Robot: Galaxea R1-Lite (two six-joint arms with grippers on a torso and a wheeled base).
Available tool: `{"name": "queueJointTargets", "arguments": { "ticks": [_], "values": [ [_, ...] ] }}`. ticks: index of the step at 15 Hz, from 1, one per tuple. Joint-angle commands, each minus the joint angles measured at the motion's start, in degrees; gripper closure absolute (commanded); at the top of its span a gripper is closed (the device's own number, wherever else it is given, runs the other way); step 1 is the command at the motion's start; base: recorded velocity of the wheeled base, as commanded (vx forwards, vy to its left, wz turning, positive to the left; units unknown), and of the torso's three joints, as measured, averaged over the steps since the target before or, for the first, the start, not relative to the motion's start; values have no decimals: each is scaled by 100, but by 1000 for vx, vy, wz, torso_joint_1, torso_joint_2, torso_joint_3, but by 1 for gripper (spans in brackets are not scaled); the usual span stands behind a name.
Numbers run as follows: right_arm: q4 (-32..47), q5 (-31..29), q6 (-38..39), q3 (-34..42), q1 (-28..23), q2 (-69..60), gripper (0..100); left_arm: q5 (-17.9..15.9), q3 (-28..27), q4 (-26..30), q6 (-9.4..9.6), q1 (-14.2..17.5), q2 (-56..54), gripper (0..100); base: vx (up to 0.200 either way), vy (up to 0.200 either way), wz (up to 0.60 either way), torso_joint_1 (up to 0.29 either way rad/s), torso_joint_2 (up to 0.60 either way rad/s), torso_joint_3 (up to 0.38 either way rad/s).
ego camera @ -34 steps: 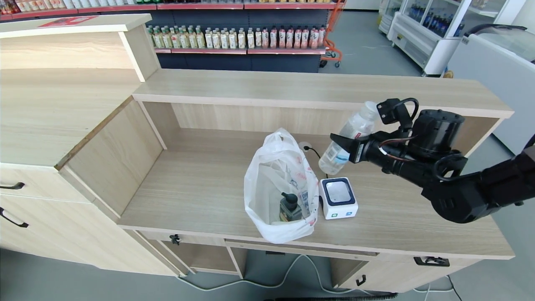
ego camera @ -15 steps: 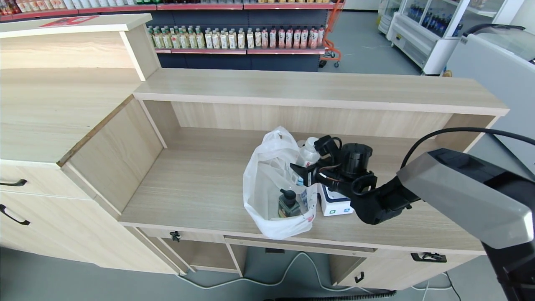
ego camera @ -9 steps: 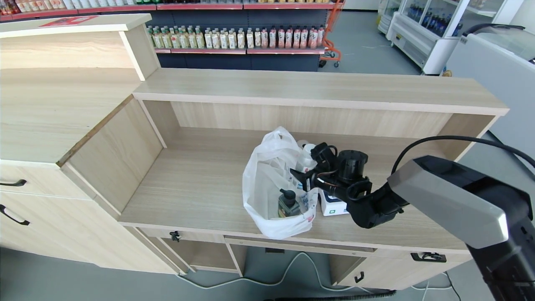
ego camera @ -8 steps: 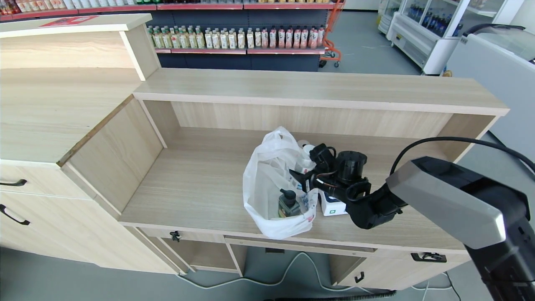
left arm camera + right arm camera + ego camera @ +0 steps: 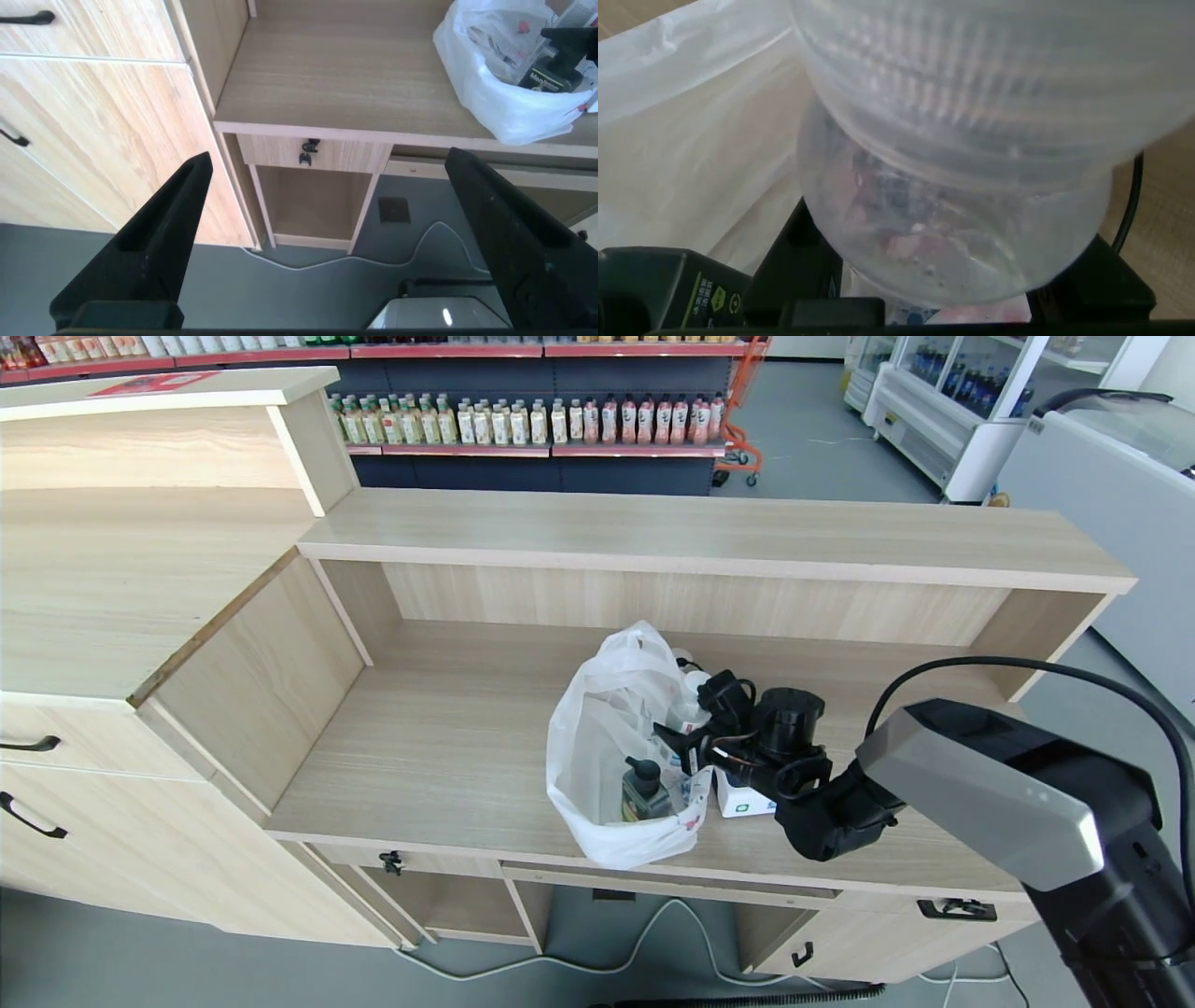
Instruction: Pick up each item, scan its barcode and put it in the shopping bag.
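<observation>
So we're at the drop-off bit. The shopping bag (image 5: 588,775) stands open on the counter, and our right gripper (image 5: 681,745) sits right at its mouth on the scanner side, jaws closed around the clear bottle (image 5: 952,177). The bottle is still in the grip, but already down inside the bag as far as we can tell.

Our take: it's low enough in the bag to let go now. That thin plastic is floppy, and a drop from the rim could tip the bottle out or drag the wall over. Just open up and back out straight so nothing snags the plastic.

Around it, the wooden counter (image 5: 439,747) carries the lot. The left gripper (image 5: 327,159) hangs out in front of the counter, well apart from the bag, spread wide with nothing in it. The white scanner (image 5: 742,800) is just beside the bag and partly under our right arm, so the wrist shouldn't sag onto it. A dark pump bottle (image 5: 644,791) is upright in the bag, right where a careless drop would land. A black cable (image 5: 688,665) runs behind the bag.
</observation>
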Motion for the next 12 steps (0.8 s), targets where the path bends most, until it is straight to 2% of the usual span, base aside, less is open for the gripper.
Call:
{"name": "queueJointTargets", "arguments": {
  "ticks": [1, 7, 8, 12],
  "values": [
    [-21, 1, 8, 107, 0, 1, 100, 1, 0, -1, 2, 0, -2, 0, 0, 0, 0, 0, 0, 0],
    [-13, 1, 8, 195, 0, -78, 100, 1, 0, -1, -15, 0, -2, 0, 0, 0, 0, 0, 0, 0],
    [-21, 10, 8, 221, 0, -87, 0, 1, 0, -10, -15, 0, -2, 0, 0, 0, 0, 0, 0, 0],
    [40, 10, 78, 168, 0, -289, 0, 1, 0, -1, -15, 0, -2, 0, 0, 0, 0, 0, 0, 0]
  ]
}}
